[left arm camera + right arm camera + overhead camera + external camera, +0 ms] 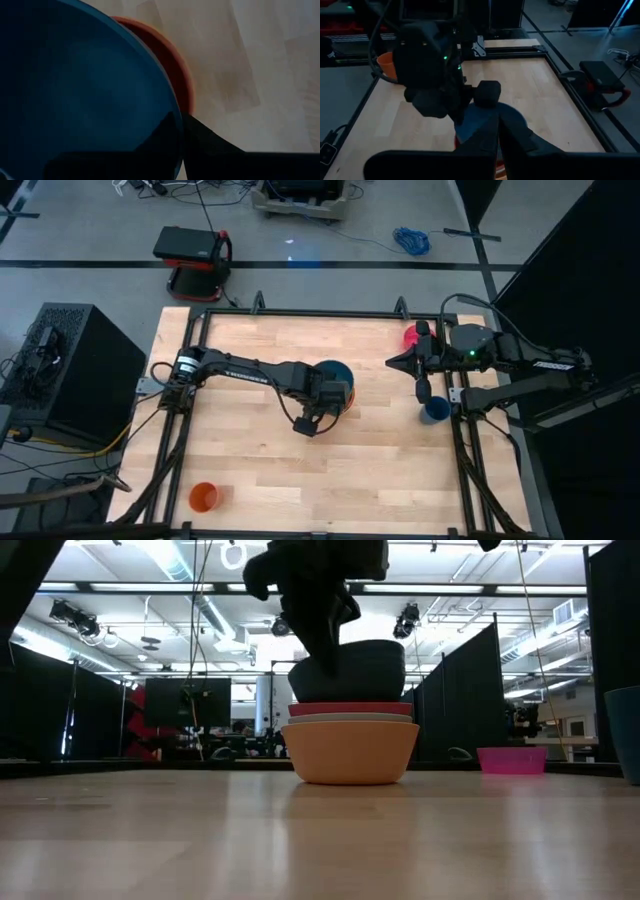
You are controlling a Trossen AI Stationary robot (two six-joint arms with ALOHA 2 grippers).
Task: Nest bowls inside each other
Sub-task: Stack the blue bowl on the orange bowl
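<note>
While left arm covers most of stack from above, low view shows order: orange bowl [352,752] at bottom on table, pale white-blue bowl [351,718] rim above, red bowl [351,708] rim next, teal-blue bowl [372,670] on top, tilted. Stack sits at table centre. Left gripper [322,402] clamped shut on teal-blue bowl rim. Pink bowl [413,335] far right, partly hidden by right arm. Right gripper [392,362] closed, empty, above table beside pink bowl. Bowls smooth, round, shallow plastic. Wooden table [260,470] plank-grained. Small orange cup [203,497] near left; dark-blue cup [434,410] right, partly hidden by arm.
</note>
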